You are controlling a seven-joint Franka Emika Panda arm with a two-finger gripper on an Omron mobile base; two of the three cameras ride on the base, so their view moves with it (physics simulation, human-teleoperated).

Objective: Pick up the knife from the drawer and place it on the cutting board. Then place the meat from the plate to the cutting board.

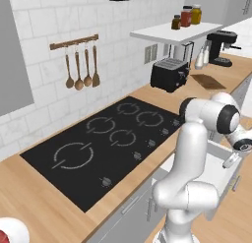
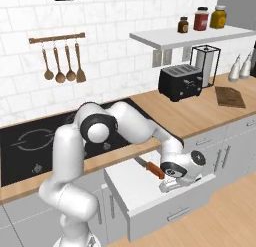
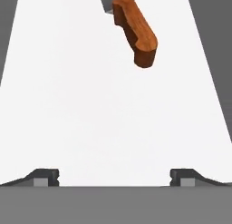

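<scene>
The gripper (image 3: 115,175) hangs over the open drawer (image 2: 135,188), fingertips spread wide, holding and touching nothing. The cutting board (image 2: 230,97) waits well apart on the tabletop (image 2: 195,113), right of the toaster (image 2: 180,82). The knife (image 3: 135,29) lies ahead on the drawer floor. Descending here risks missing it: the handle sits beyond the fingertips, not between them.

Glossy white arm (image 2: 70,156) of smooth rounded segments, dark grey-black rings at the joints, thick tube-like links, bulbous white wrist with a dark round cap, pincer (image 3: 115,175) with two small dark tips — grey pads inside
</scene>
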